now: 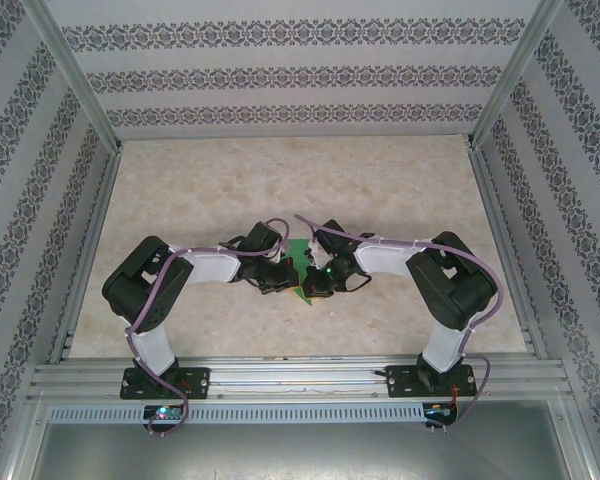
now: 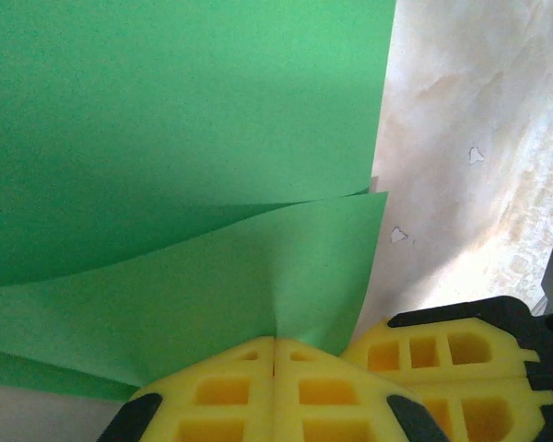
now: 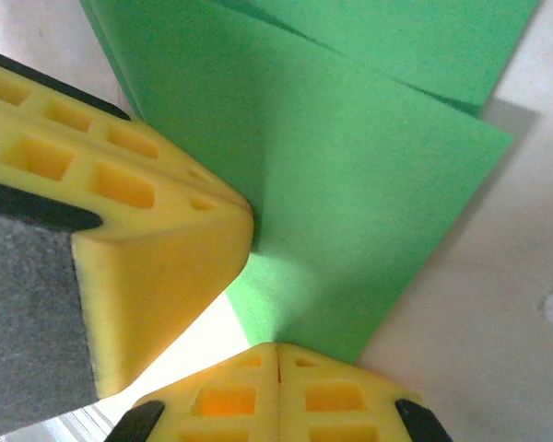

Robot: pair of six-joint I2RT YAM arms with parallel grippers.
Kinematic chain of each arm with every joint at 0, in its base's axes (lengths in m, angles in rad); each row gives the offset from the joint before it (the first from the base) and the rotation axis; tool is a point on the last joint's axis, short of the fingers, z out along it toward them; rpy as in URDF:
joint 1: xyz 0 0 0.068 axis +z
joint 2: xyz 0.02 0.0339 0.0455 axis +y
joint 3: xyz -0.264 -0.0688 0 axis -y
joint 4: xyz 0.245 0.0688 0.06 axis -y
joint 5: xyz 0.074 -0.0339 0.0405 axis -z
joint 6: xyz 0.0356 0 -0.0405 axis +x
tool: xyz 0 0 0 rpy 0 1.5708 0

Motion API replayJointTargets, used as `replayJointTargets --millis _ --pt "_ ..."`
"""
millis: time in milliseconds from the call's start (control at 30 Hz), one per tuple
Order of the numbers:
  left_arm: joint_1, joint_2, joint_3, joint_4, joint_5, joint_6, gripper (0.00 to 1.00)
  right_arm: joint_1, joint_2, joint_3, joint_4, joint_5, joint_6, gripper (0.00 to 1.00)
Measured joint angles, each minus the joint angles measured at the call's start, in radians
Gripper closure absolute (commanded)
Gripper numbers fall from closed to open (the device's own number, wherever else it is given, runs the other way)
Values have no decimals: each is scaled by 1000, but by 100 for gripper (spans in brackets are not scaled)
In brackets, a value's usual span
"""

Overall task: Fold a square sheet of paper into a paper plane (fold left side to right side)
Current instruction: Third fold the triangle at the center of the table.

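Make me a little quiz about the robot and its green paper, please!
1. True or false: the left gripper stands wide open.
2. The paper is: A red, B green, C blue?
3. Fill in: on the right gripper, the fingers are coloured ___.

Key: 1 false, it is shut on the paper. 2 B. 3 yellow.

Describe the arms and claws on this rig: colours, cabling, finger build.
Both arms match. The left arm and right arm have black joint housings and white link shells, and a lilac cable runs along the outside of each down to the base. The left claw and right claw carry bright yellow fingers moulded with a grid of rectangular pockets and trimmed in black.
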Motion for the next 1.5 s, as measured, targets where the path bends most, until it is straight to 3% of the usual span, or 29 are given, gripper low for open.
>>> replayJointTargets --millis 433,1167,1500 --pt "24 -23 -56 63 6 -18 96 0 5 7 -11 2 -6 100" --pt "246 -27 -60 32 49 76 96 0 7 13 -6 14 -7 100" --pt "316 -109 -42 -69 -60 159 96 0 6 13 -6 14 -5 100"
